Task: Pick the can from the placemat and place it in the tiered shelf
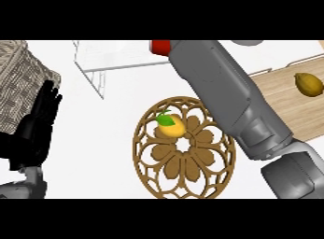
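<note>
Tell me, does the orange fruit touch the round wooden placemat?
Touching. The head view shows the orange fruit lying directly on the placemat, no gap visible between them.

A white counter [109, 140] fills the view, evenly lit, with only faint shadows. At nine to ten o'clock sits a woven wicker basket [12, 88], cut off by the left edge. At two to three o'clock lies a light wooden tray [309, 116] with a raised rim, running off the right edge. No walls, floor or windows show.
</note>
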